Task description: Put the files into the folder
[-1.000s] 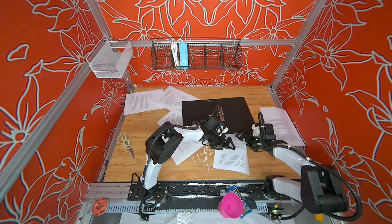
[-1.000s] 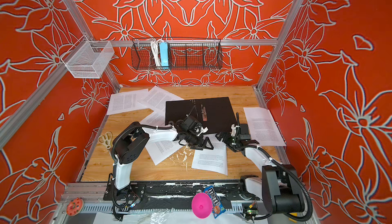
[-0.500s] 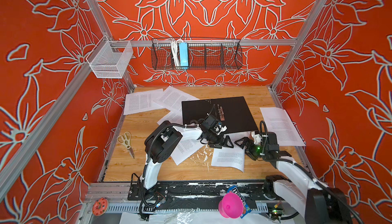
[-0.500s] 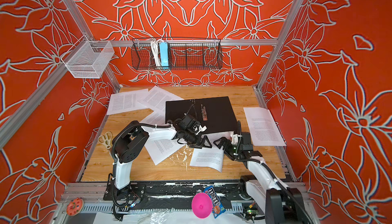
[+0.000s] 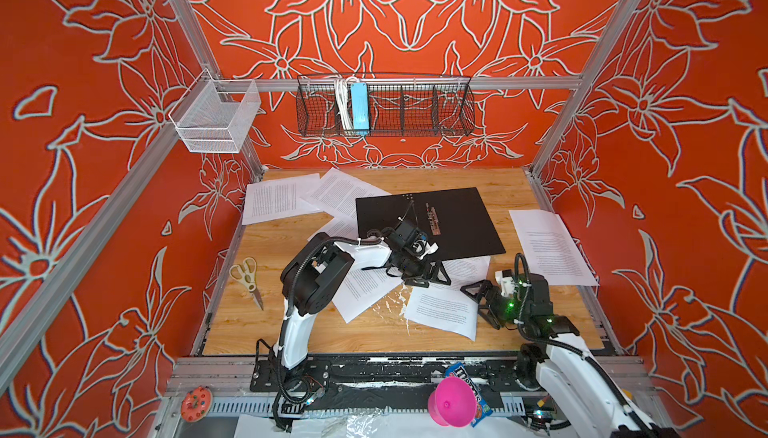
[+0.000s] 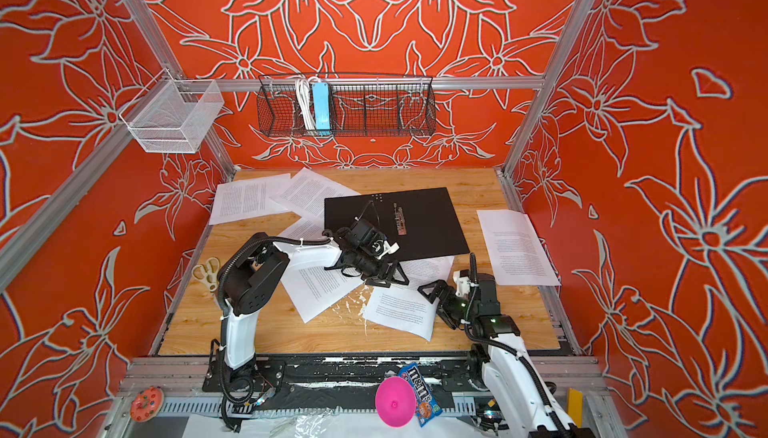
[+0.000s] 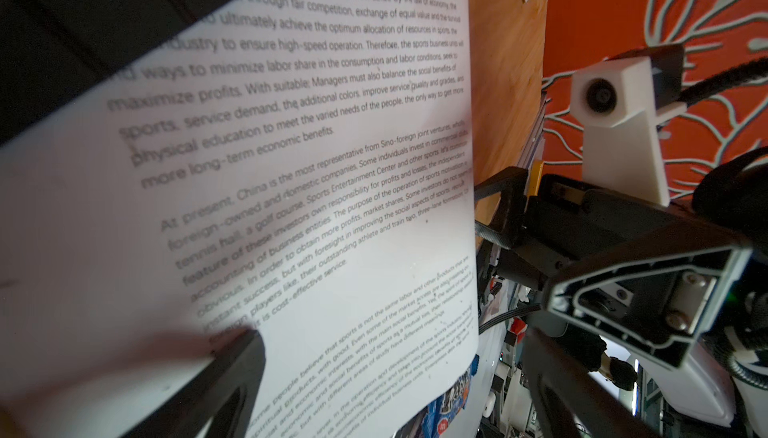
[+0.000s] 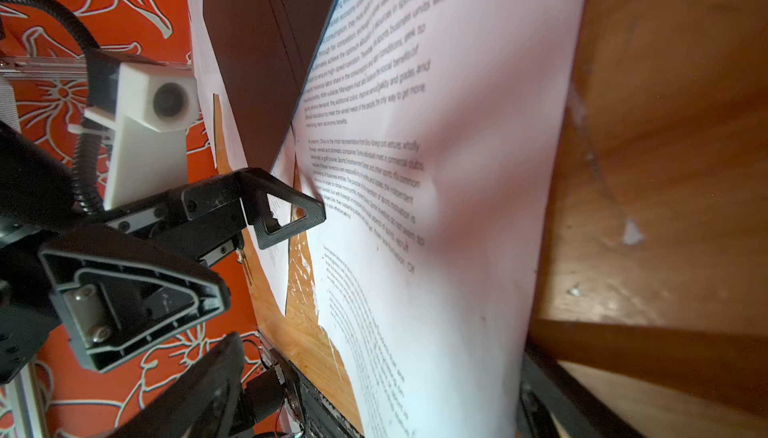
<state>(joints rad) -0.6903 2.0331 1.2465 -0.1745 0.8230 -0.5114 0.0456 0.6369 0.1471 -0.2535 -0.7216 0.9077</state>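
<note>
Left claw [image 5: 430,282] and right claw [image 5: 480,307] gape; one folder [image 5: 457,224], five-plus sheets [image 5: 548,249].

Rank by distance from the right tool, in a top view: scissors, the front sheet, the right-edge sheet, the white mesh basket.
From the right tool:
1. Front sheet, just beside it, front centre.
2. Right-edge sheet, on the table's right side.
3. Scissors, on the table's left side.
4. White mesh basket, up on the back-left frame.

The folder [image 5: 461,224] lies open and flat mid-counter [image 5: 291,249], black inside up, metal clip [image 5: 434,222] showing. The files [image 5: 442,311], white printed sheets, lie scattered flat around it: two overlapping far left, one right, others near, one tucked under its near edge.
</note>
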